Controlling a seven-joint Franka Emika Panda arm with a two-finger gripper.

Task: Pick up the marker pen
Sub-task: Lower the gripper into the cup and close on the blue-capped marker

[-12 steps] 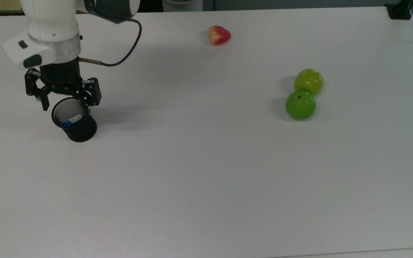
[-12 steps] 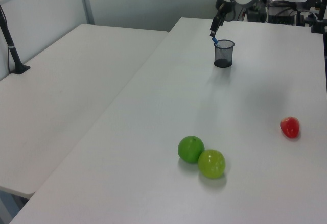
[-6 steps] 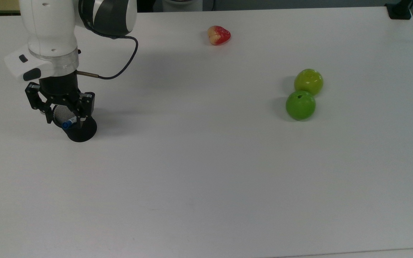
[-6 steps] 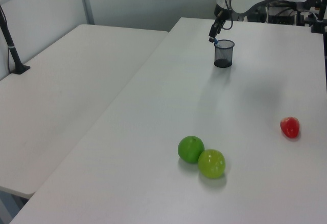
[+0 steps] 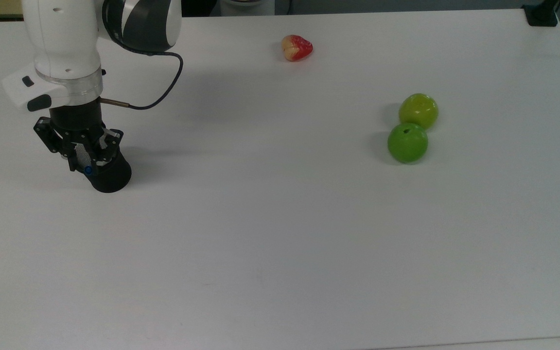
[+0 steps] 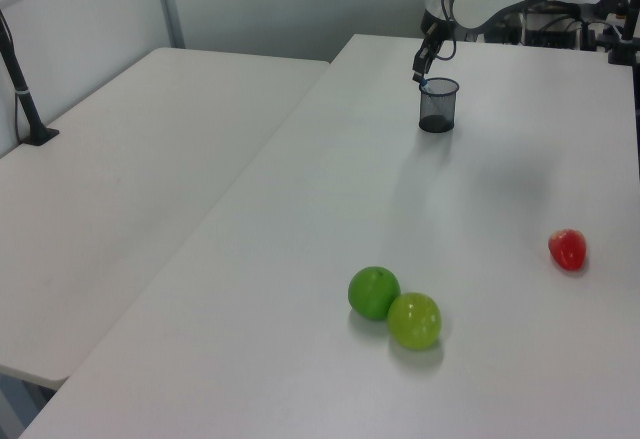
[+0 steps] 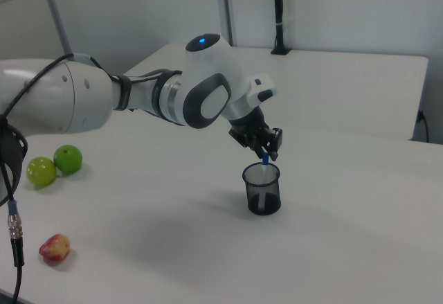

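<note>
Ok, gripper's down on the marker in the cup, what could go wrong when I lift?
The gripper sits at the mesh cup's rim, pinching only the blue top of the marker pen. Such a short hold could let it slip out or swing. The pen leans against the rim, so lifting may drag or tip the light cup.

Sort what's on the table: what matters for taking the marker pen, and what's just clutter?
Part of the job:
- marker pen, standing in the cup
- black mesh cup holding it
- hand, down at the pen's blue top

Just lying about:
- two green apples, touching each other
- red fruit near the top view's far edge
</note>
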